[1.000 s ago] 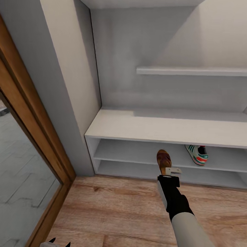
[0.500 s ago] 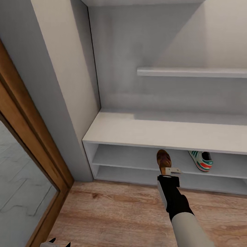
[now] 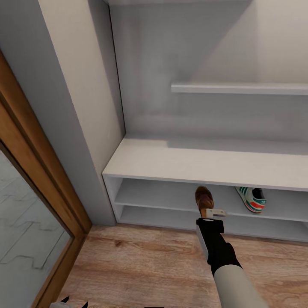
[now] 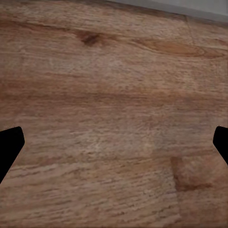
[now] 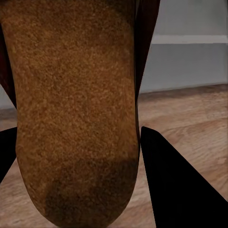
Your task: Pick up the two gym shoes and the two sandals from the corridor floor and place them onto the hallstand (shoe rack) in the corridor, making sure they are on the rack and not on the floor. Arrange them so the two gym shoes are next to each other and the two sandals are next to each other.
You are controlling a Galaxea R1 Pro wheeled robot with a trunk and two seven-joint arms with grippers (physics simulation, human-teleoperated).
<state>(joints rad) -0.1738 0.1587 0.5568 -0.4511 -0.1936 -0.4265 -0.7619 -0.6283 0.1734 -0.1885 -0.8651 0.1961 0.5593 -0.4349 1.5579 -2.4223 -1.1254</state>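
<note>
My right arm reaches fwd, its end effector (image 3: 206,210) clamped on a sandal (image 3: 204,199) held toe-first at the shoe rack (image 3: 179,164) front. One sneaker (image 3: 251,199) sits on the upper shelf. Left end effector (image 4: 114,142), spread wide, hangs over the floor (image 4: 114,95). Right wrist cam: tan insole close up. No legible writing.

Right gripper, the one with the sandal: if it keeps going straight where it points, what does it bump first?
Probably the rack. The right gripper points the sandal toward the upper shelf opening, left of the sneaker. Depth is unclear, so the sandal's toe might slide inside or catch a shelf edge first.
</note>
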